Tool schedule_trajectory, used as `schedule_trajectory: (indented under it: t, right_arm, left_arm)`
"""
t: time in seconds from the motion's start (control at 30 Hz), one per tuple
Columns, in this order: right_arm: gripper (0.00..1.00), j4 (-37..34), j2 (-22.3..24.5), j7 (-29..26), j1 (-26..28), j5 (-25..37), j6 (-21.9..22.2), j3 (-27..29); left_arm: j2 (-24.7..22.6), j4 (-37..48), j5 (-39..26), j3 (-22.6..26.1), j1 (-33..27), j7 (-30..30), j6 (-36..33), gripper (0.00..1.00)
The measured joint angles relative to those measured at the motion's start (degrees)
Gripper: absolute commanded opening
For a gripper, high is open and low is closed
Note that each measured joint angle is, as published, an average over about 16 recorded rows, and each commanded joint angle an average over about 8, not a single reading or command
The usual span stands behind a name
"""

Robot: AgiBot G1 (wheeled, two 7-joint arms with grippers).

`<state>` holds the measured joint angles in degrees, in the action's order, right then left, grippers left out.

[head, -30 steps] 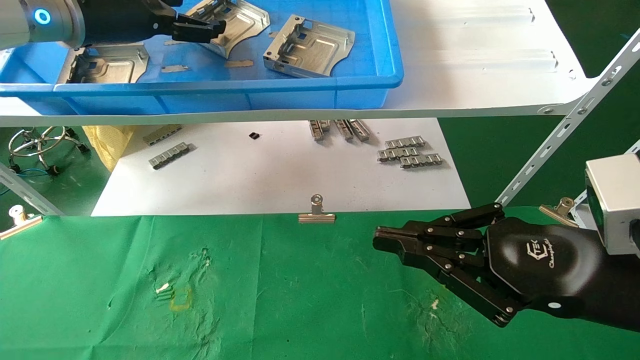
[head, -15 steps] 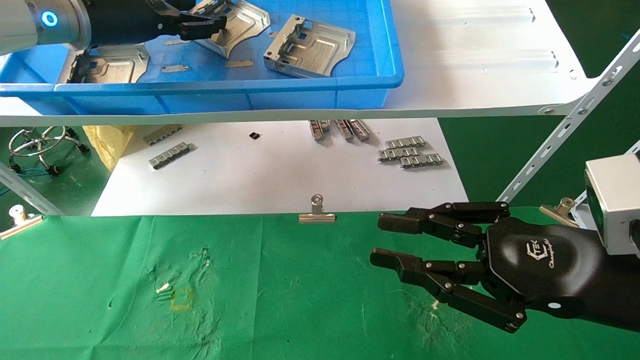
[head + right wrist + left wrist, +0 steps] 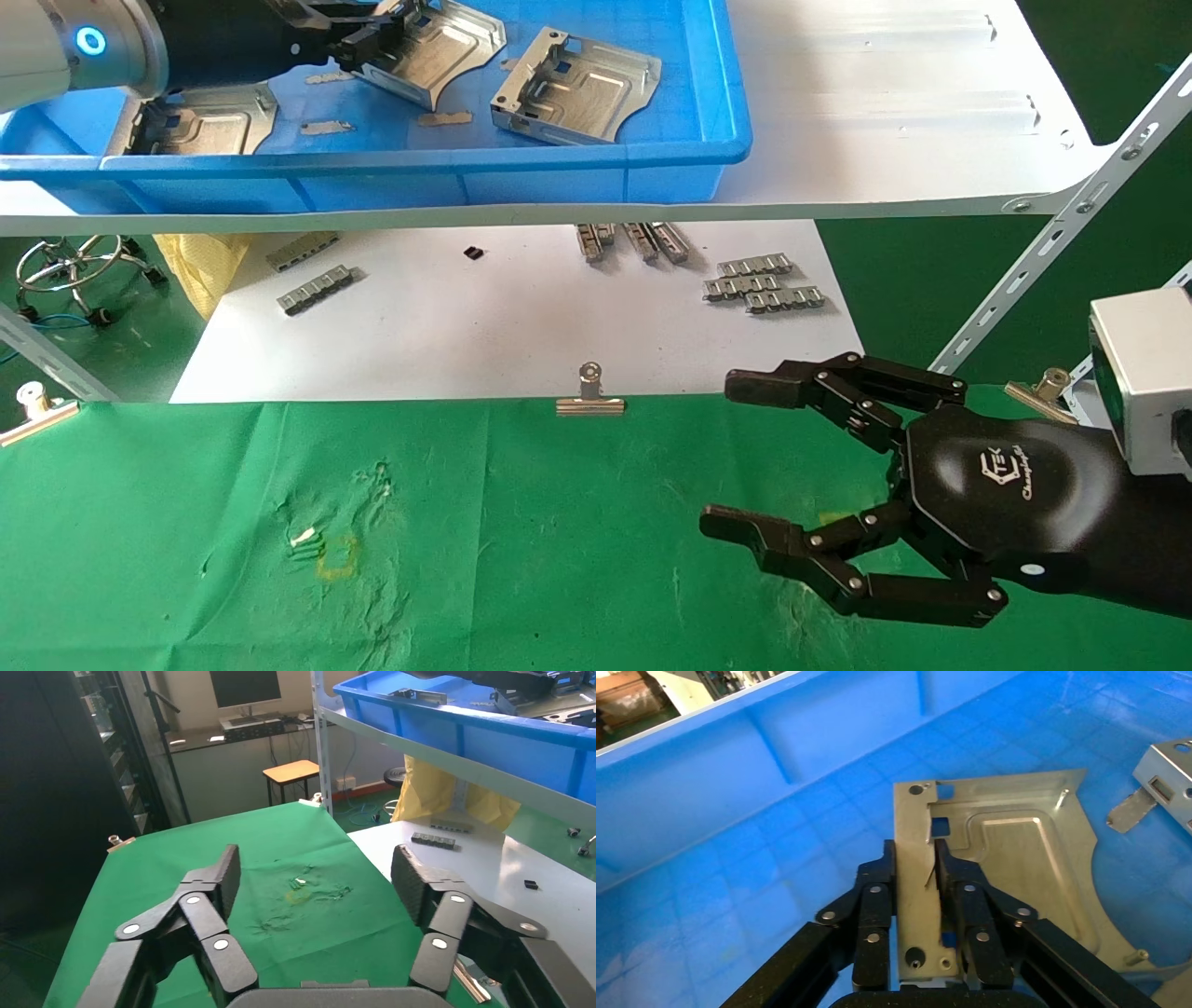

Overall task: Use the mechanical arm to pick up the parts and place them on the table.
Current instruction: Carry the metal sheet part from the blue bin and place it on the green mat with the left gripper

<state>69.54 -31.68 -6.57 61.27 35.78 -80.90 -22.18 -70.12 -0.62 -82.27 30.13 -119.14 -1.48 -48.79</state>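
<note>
My left gripper [image 3: 368, 37] reaches into the blue bin [image 3: 596, 158] on the shelf and is closing on the raised rim of a silver bracket [image 3: 438, 51]. In the left wrist view the fingers [image 3: 877, 888] straddle that rim of the bracket [image 3: 1018, 846]. Two more brackets lie in the bin, one at the right [image 3: 575, 86] and one at the left [image 3: 200, 119]. My right gripper [image 3: 736, 457] is open and empty above the green table [image 3: 512, 559]; its pads [image 3: 225, 871] stand wide apart.
The white shelf board [image 3: 885, 102] carries the bin. Below lies a white sheet [image 3: 521, 326] with several grey toothed strips [image 3: 764, 284]. Binder clips [image 3: 589, 396] hold the cloth edge. A slanted shelf brace [image 3: 1052, 242] stands at the right. A yellow square outline [image 3: 337, 556] marks the cloth.
My right gripper has opened from shut to wide open. My left gripper moved slightly in the bin and is closing on the bracket's rim.
</note>
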Motion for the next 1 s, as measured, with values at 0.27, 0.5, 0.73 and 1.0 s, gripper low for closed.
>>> schedule_trajectory:
  t: [0.27,0.5,0.73,1.0]
  right_arm:
    - [1.00,0.00,0.00,0.00,0.00,0.00,0.00,0.00]
    - [1.00,0.00,0.00,0.00,0.00,0.00,0.00,0.00]
    - [1.00,0.00,0.00,0.00,0.00,0.00,0.00,0.00]
    - [1.00,0.00,0.00,0.00,0.00,0.00,0.00,0.00]
  left_arm:
    - [3.13,-1.36,1.80,-1.21,-0.93,2.03,-5.59,0.00]
    - [7.22,-3.52,3.91,-2.45,-1.83,5.83,-17.90,0.00]
    - [11.30,-6.06,6.60,-3.60,-1.16,10.94,-33.06,0.00]
    - [16.92,-16.71,14.20,-2.99,5.32,15.07,-42.62,0.00]
